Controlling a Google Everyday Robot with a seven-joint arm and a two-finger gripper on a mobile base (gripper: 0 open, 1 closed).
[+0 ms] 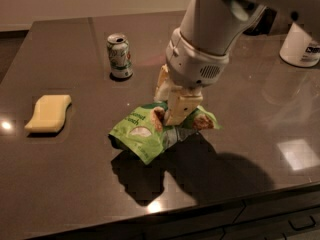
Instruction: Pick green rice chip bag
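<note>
Dark and glossy, the brown tabletop (60,184) fills most of the view, with a pale wall behind it and drawer fronts (280,219) showing under its near edge. A thick white arm (215,24) comes down from the upper right and ends in the tool (166,112), just right of the middle of the tabletop. Its two cream fingers (179,106) are closed tight on the crumpled upper middle of the green chip bag (142,133), one in front and one behind. The bag hangs tilted, its printed face turned down to the left and its right end sticking out past the front finger. A broad shadow lies on the tabletop below and in front of the bag, which looks raised off the surface.

A green-and-white soda can (120,56) stands upright behind and to the left, well apart from the bag. A pale yellow sponge (48,113) lies flat near the left edge. A white object (300,46) sits at the far right corner, partly cut off. None of these touches the bag or the tool.
</note>
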